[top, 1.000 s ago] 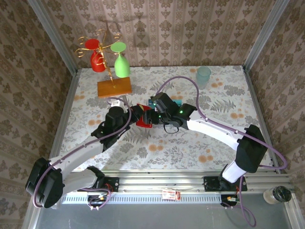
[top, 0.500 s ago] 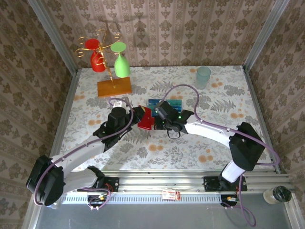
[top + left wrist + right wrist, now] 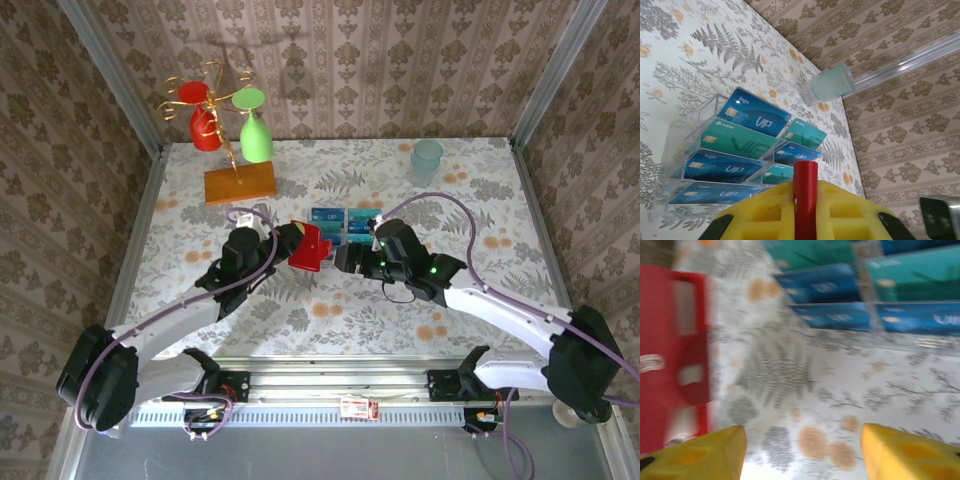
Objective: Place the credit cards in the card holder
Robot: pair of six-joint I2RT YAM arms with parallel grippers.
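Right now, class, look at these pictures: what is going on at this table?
The left tool is shut on the red card holder, gripping it by one edge. The right tool is open and empty, over the table between the holder and the clear rack. The blue and green cards sit in that rack, and neither tool holds one.

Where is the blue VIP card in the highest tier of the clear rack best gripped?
Probably its upper long edge: the blue plastic card leans in the clear acrylic tiered rack, lower part hidden behind the teal card. Come from above, along its tilt, pinching face and back.
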